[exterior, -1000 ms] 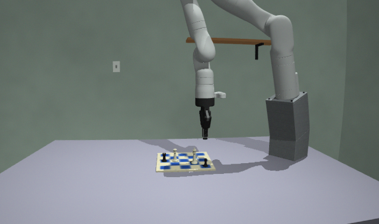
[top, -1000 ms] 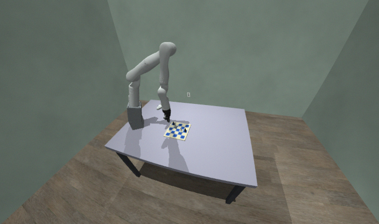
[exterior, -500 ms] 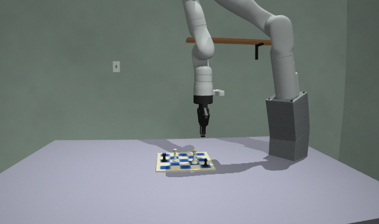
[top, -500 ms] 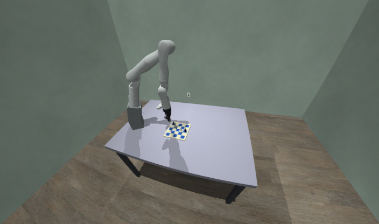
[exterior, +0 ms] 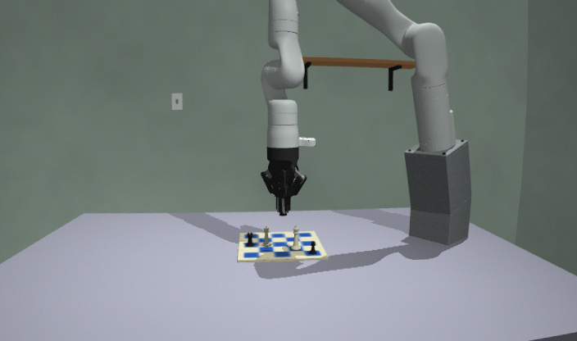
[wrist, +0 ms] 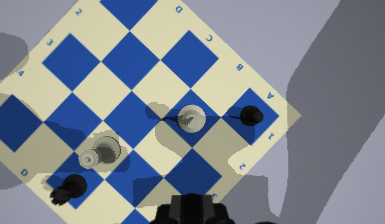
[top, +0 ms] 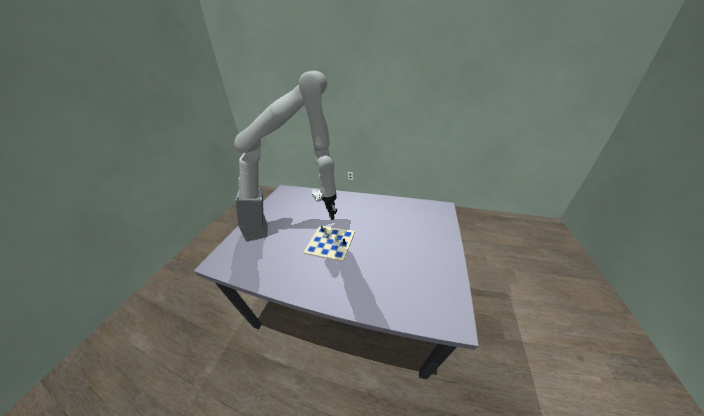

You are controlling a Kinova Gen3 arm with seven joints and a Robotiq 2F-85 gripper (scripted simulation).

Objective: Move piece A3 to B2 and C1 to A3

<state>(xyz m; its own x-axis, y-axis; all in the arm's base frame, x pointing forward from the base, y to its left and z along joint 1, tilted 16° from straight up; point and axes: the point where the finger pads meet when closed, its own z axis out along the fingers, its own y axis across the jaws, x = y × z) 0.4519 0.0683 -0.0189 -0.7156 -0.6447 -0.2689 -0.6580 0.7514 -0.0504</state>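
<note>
We note a white wall switch point(exterior: 177, 101) at far left of the exterior view. Below it runs the pale lilac desk point(exterior: 113, 275), which carries a small cream-and-blue chequered board point(exterior: 278, 255).

Four pieces stand upright on the board, left to right in that view:
- a black piece with a broad top point(exterior: 249, 240)
- a tall white piece point(exterior: 265, 236)
- a second tall white piece point(exterior: 296, 238)
- a small black pawn point(exterior: 312, 247)

In the wrist view, the edge lettering places the second tall white piece point(wrist: 191, 118) on blue square B2 and the small black pawn point(wrist: 251, 115) on A1. The other two pieces stand near the opposite corner.

Squares C1 point(wrist: 191, 59) and A3 point(wrist: 191, 175) carry no piece. A3 lies just ahead of the end effector in the wrist view.

The black two-finger end effector point(exterior: 282, 210) hangs above the far edge of the board, pointing straight down and well apart from the standing pieces. Its fingers are drawn almost fully together on a thin object. Only a small dark tip point(exterior: 282, 214) shows below the fingertips. It is too small for us to identify the piece.

To the right, the grey block pedestal point(exterior: 438, 198) stands on the desk. A brown wooden wall shelf point(exterior: 358, 62) hangs behind the arm.
</note>
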